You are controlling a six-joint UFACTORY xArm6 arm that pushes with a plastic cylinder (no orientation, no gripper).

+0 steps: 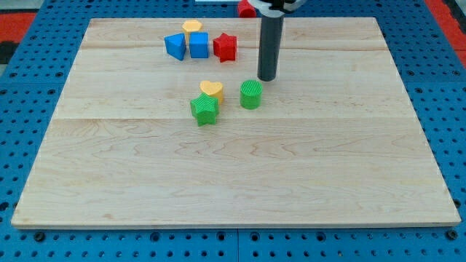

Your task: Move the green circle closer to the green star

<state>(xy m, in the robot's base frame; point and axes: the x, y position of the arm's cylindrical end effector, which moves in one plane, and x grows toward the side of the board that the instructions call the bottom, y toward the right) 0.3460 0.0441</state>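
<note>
The green circle stands on the wooden board a little above the view's middle. The green star lies to its lower left, with a small gap between them. A yellow heart touches the star's upper right side. My tip rests on the board just to the upper right of the green circle, very close to it or touching it.
Near the view's top edge sit a blue triangle-like block, a blue cube, a yellow block behind them and a red star. A red block lies off the board's top edge. The wooden board sits on a blue pegboard.
</note>
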